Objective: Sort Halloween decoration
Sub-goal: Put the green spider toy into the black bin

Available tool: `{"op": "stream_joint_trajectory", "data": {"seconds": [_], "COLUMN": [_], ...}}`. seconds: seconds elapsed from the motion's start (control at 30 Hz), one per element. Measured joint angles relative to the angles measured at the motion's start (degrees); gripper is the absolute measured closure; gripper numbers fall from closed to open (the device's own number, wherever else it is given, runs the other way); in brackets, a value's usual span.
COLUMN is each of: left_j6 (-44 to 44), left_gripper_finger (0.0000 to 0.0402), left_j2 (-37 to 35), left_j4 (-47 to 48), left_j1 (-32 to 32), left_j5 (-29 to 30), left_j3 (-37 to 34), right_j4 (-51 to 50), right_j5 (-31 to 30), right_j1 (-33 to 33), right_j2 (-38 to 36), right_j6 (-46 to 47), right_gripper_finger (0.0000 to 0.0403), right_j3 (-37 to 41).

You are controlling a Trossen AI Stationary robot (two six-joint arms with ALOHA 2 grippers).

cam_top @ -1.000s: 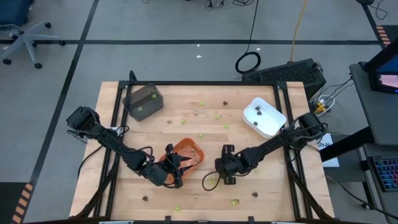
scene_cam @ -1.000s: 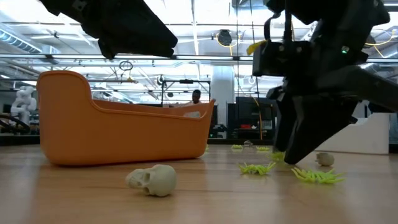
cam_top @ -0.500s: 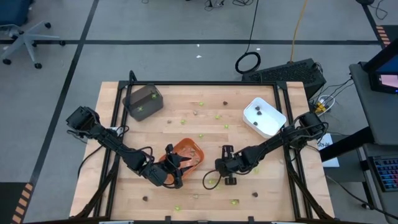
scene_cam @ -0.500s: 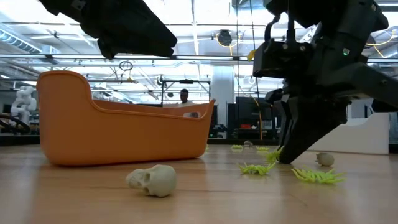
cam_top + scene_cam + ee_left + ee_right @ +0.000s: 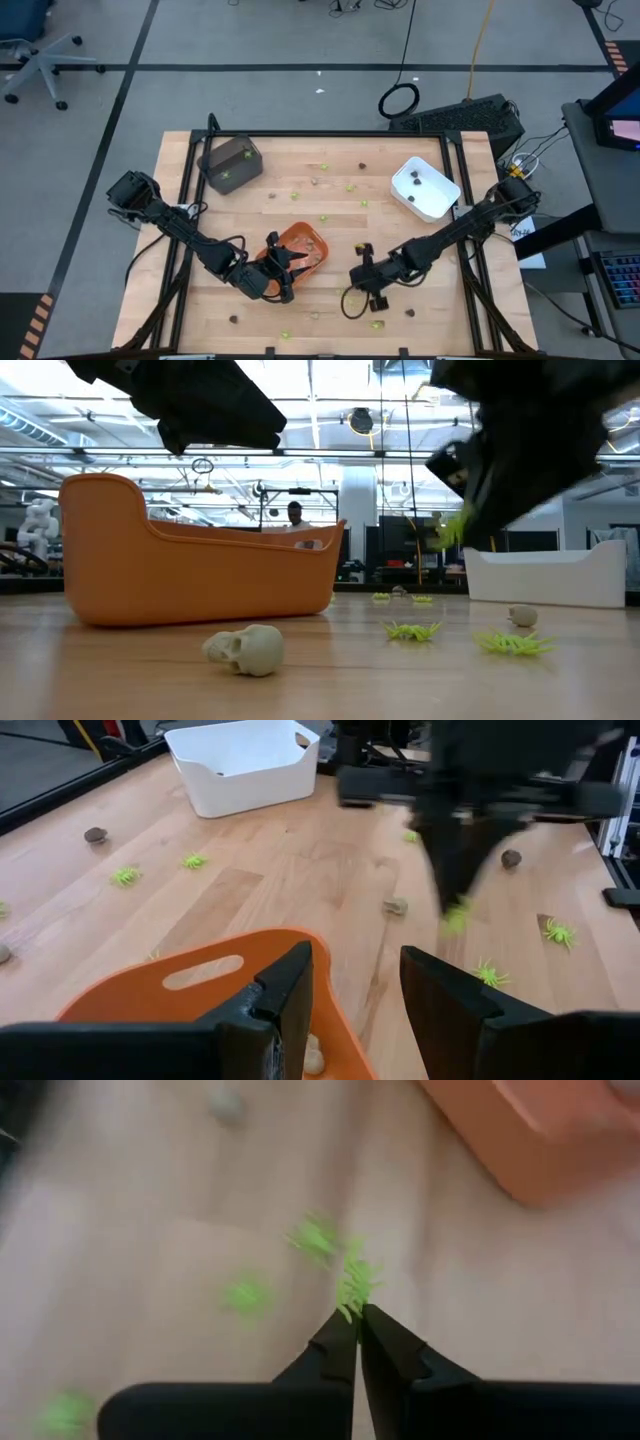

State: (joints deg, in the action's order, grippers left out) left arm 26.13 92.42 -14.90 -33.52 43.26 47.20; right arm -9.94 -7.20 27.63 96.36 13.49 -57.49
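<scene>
The right end effector (image 5: 356,1318) is pinched shut on a lime-green spider (image 5: 354,1285), lifted off the worktop (image 5: 400,160) near the middle of its front edge. In the low view the spider (image 5: 452,530) hangs clear above the wood. The left end effector (image 5: 355,982) stands partly spread, holding nothing, just over the rim of the orange tray (image 5: 305,243) at the worktop's centre. More lime-green spiders (image 5: 412,630), a tan-grey skull (image 5: 245,649) and small brown pieces (image 5: 362,167) lie scattered across the worktop. A white tray (image 5: 424,188) sits by the right edge, a dark grey tray (image 5: 230,163) near the far left corner.
</scene>
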Motion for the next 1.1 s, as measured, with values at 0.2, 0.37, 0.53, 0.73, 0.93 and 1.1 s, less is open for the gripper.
{"op": "stream_joint_trajectory", "data": {"seconds": [0.2,0.37,0.53,0.73,0.93,1.1], "left_j6": [-0.8,-9.5,-19.5,-20.5,-20.8,-20.9], "left_gripper_finger": [0.0250,0.0250,0.0250,0.0250,0.0249,0.0214], "left_j2": [0.0,0.1,0.1,0.7,4.5,7.3], "left_j4": [-1.9,-7.7,-14.2,-14.9,-20.3,-24.6], "left_j1": [-0.2,-1.8,-4.8,-7.2,-8.1,-7.4], "left_j5": [-0.2,-2.5,-4.4,-6.1,-6.2,-6.2], "left_j3": [0.0,0.0,0.0,0.0,0.0,0.0], "right_j4": [15.2,24.5,27.6,32.2,33.3,33.3], "right_j5": [0.0,-0.2,-4.0,-5.0,-5.1,-5.2], "right_j1": [3.2,3.6,3.6,3.2,3.1,3.1], "right_j2": [2.3,3.9,4.2,4.2,4.2,4.2], "right_j6": [-3.4,-1.4,-0.6,-1.8,-2.2,-2.2], "right_gripper_finger": [0.0403,0.0403,0.0403,0.0403,0.0403,0.0403], "right_j3": [0.0,0.0,0.0,0.0,-0.1,-0.1]}}
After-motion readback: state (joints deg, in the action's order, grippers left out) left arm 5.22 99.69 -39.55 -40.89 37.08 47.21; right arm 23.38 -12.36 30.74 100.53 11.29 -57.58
